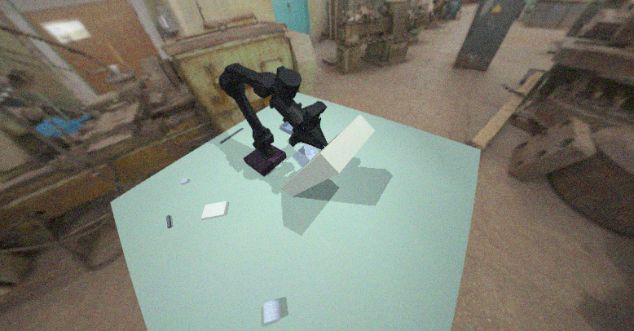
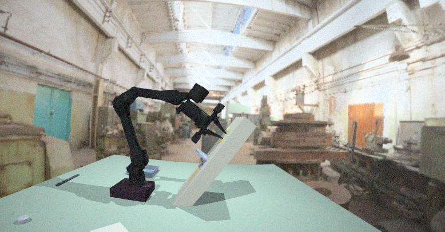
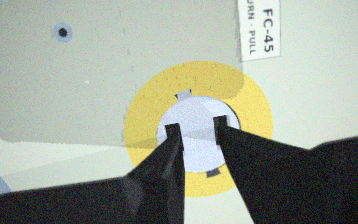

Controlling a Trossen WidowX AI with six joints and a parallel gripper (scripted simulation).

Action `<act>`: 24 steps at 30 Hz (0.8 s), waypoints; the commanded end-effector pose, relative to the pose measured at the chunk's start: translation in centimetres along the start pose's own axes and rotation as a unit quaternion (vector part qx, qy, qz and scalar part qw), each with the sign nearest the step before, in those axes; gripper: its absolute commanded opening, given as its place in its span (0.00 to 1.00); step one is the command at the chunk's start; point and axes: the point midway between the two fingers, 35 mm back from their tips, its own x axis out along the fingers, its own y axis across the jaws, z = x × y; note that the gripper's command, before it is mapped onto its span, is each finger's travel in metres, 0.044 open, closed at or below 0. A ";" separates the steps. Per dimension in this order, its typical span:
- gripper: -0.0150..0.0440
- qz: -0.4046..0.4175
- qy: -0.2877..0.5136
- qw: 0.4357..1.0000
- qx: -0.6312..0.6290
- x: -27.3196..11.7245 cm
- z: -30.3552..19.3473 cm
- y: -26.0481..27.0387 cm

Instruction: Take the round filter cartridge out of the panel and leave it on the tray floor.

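The round, pale filter cartridge [image 3: 199,157] sits in the slanted service panel [image 1: 350,144] [image 2: 218,165] [image 3: 96,100], inside a yellow ring [image 3: 257,120]. The ring has a small notch above and another below the cartridge. My gripper [image 3: 199,137] [image 2: 223,135] is partly open, with its two fingertips apart at the cartridge's face. The tips cover where the slots are; how deep they reach is hidden. A light-blue tray-like part [image 1: 305,153] [image 2: 201,154] is on the lower front of the panel; its floor is not clearly visible.
A light-blue box [image 2: 151,170] stands behind the arm's base. A dark bar [image 1: 231,135] [image 2: 67,179], a white block [image 1: 215,210], a small dark cylinder [image 1: 169,221], a small pale disc [image 1: 184,181] and a pale curved piece [image 1: 272,311] lie on the table. A label [image 3: 261,30] and a screw [image 3: 63,32] mark the panel.
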 end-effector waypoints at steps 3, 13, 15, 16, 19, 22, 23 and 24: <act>0.42 0.001 0.001 1.000 0.001 0.5 0.0 0.0; 0.42 0.001 0.001 1.000 0.001 0.8 0.0 0.0; 0.42 0.001 0.001 1.000 0.001 0.8 0.0 0.0; 0.42 0.001 0.001 1.000 0.001 0.9 0.0 0.0; 0.42 0.001 0.001 1.000 0.001 1.0 0.0 0.0; 0.42 0.001 0.001 1.000 0.001 1.1 0.0 0.0; 0.42 0.001 0.001 1.000 0.001 1.1 0.0 0.0; 0.42 0.001 0.001 1.000 0.001 1.1 0.0 0.0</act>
